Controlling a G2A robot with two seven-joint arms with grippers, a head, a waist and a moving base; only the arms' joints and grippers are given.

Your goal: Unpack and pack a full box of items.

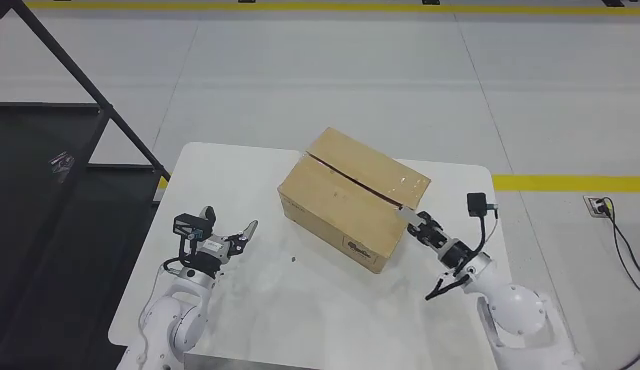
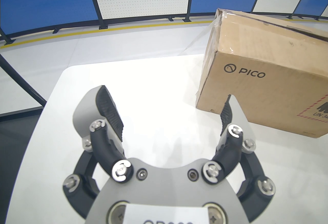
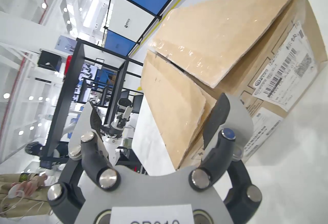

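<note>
A brown cardboard box (image 1: 350, 200) stands in the middle of the white table (image 1: 300, 310), its two top flaps folded down with a dark seam between them. My right gripper (image 1: 412, 216) is at the middle of the box's right end. In the right wrist view it (image 3: 156, 115) is open, and the corner of the near flap (image 3: 174, 107) lies between its fingers. The box's end wall carries a white label (image 3: 284, 71). My left gripper (image 1: 230, 222) hovers open over bare table to the left of the box (image 2: 269, 81), holding nothing (image 2: 166, 94).
A black metal frame (image 1: 70, 140) stands off the table's left side. A tiny dark speck (image 1: 293, 260) lies on the table in front of the box. Bare tabletop stretches along the front edge between the arms.
</note>
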